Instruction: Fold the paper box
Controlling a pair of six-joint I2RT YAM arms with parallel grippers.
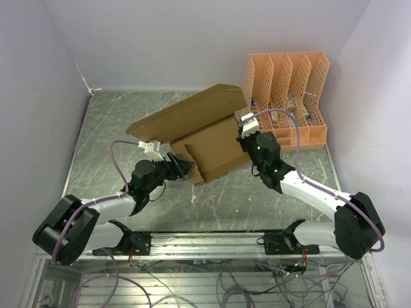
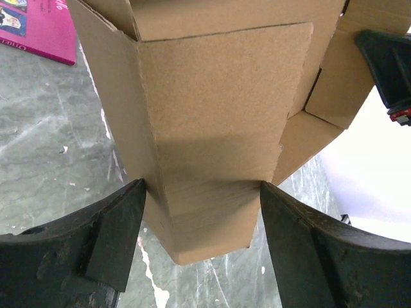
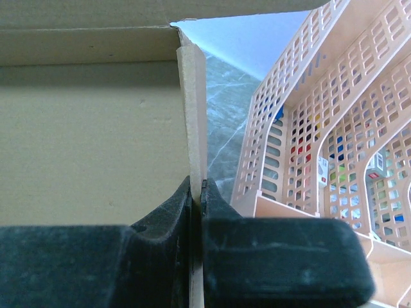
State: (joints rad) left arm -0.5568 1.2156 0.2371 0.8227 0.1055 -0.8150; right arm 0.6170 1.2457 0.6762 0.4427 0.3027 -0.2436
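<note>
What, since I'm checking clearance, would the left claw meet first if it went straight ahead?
The paper box: its cardboard flap sits inside the open left claw, so going on would likely press it into the panel right behind, though depth is unclear.

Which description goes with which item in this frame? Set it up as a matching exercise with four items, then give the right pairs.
Things:
1. right gripper
2. left gripper
3. orange file organizer
4. pink card

States:
A. lying flat on the table
B. shut on a thin upright edge of the paper box
C. standing at the table's far right corner
D. jaws spread wide, a box flap between them

Pairs: 1-B, 2-D, 3-C, 4-A
</note>
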